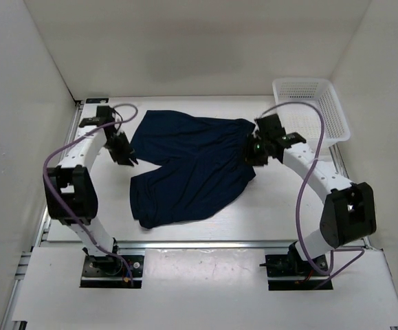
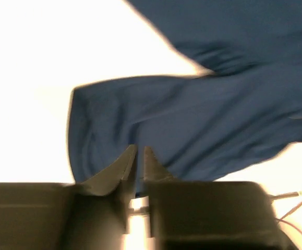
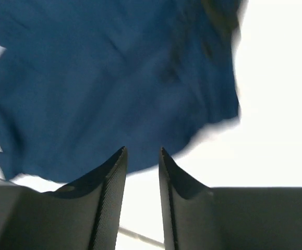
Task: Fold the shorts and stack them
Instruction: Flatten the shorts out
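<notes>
Two robot arms are reaching over a white surface [image 1: 274, 210] toward one pair of navy shorts [image 1: 192, 168] lying spread at centre. Left hand [image 1: 125, 152] is hovering nearly shut at the shorts' left edge; right hand [image 1: 251, 152] is hovering released over their right edge. One white basket [image 1: 336, 117] is sitting far right.

Top camera looks down from above the near edge over the whole tabletop [image 1: 267, 213]; each wrist camera looks down from close range at the shared navy shorts [image 1: 192, 168].

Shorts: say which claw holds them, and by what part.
Neither claw holds them. Left claw is nearly closed at a leg edge of the shorts; right claw stands open at the opposite edge, unclamped.
</notes>
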You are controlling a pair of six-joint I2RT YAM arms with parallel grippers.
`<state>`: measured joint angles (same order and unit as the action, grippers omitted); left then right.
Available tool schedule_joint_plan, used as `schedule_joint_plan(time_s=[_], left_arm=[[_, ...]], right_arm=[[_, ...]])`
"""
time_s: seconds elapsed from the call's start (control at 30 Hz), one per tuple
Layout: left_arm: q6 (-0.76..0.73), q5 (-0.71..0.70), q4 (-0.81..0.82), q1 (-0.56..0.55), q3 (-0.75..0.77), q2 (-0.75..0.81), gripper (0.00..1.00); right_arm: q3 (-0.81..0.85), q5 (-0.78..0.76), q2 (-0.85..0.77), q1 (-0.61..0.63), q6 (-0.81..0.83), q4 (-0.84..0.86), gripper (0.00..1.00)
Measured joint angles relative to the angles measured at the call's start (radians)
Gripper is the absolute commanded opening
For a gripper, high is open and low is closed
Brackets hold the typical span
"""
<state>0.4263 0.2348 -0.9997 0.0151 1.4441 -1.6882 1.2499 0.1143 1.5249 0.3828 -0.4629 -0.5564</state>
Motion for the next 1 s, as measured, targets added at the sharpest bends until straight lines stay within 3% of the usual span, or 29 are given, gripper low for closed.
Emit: schedule_joint_plan(time_s=[0.1, 0.33, 0.4, 0.47, 0.5, 0.57, 0.6, 0.7, 0.8, 1.0], left_arm=[[0.013, -0.023, 0.011, -0.005, -0.114, -0.072, 0.46], [0.019, -0.061, 0.051, -0.005, -0.124, -0.186, 0.47], [0.019, -0.069, 0.066, -0.005, -0.102, -0.232, 0.45], [0.019, -0.072, 0.081, -0.005, -0.088, -0.28, 0.42], [0.02, -0.071, 0.084, -0.005, -0.084, -0.298, 0.39], [0.022, -0.071, 0.077, -0.004, -0.073, -0.303, 0.17], [0.023, -0.072, 0.08, -0.005, -0.071, -0.303, 0.1], [0.019, -0.074, 0.085, -0.005, -0.07, -0.304, 0.1], [0.019, -0.075, 0.085, -0.005, -0.07, -0.303, 0.1], [0.015, -0.072, 0.083, 0.002, -0.07, -0.268, 0.1]], right_arm=[[-0.161, -0.011, -0.036, 0.004, -0.01, -0.029, 0.45], [-0.323, -0.014, -0.116, 0.001, -0.055, -0.057, 0.56], [-0.333, -0.014, -0.122, -0.002, -0.062, -0.055, 0.63], [-0.336, -0.015, -0.122, -0.009, -0.068, -0.051, 0.69], [-0.336, -0.014, -0.122, -0.011, -0.072, -0.05, 0.77], [-0.338, -0.014, -0.121, -0.02, -0.077, -0.045, 0.8], [-0.339, -0.013, -0.117, -0.027, -0.079, -0.043, 0.8], [-0.343, 0.008, -0.082, -0.049, -0.08, -0.015, 0.8], [-0.343, 0.045, -0.017, -0.061, -0.089, 0.023, 0.74], [-0.343, 0.103, 0.103, -0.061, -0.13, 0.108, 0.53]])
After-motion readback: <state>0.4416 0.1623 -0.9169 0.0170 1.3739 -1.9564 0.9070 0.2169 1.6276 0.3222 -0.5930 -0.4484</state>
